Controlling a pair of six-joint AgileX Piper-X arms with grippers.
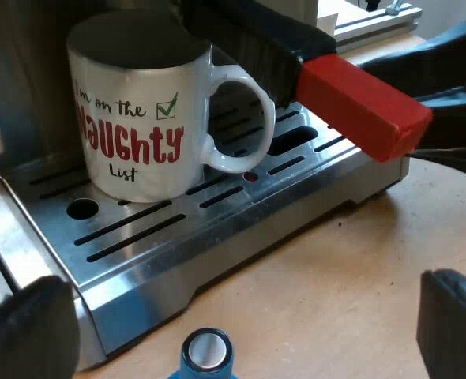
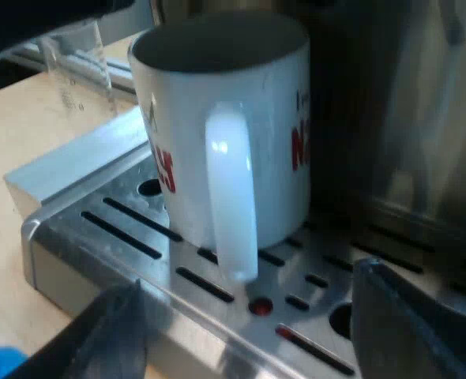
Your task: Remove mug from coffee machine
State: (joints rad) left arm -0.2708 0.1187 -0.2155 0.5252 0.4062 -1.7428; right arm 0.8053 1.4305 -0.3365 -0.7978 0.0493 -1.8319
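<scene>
**A:** Since you count from the nearest thing outward, what lies by the left gripper (image 1: 241, 328)?

**B:** Its two black fingers (image 1: 28, 335) stand wide apart, holding nothing. Between them, on the pale wooden table (image 1: 336, 260), stands one blue tamper with a round metal top (image 1: 207, 354).

**A:** And beyond?

**B:** One slotted steel drip tray (image 1: 178, 229) of the dark espresso machine (image 1: 16, 63). On it stands one white ceramic mug with red and black lettering (image 1: 138, 118), upright. One black holder handle with a red end (image 1: 359, 106) juts out above the tray.

**A:** The right gripper (image 2: 264, 328)?

**B:** Spread wide too, empty, low over the tray, with the mug's handle (image 2: 231, 189) just ahead of the gap. One clear measuring glass (image 2: 75, 71) stands farther off, beside the machine.

**A:** Anything inside them?

**B:** The mug's inside is dark, so I cannot tell. Nor can I tell for the glass.
</scene>
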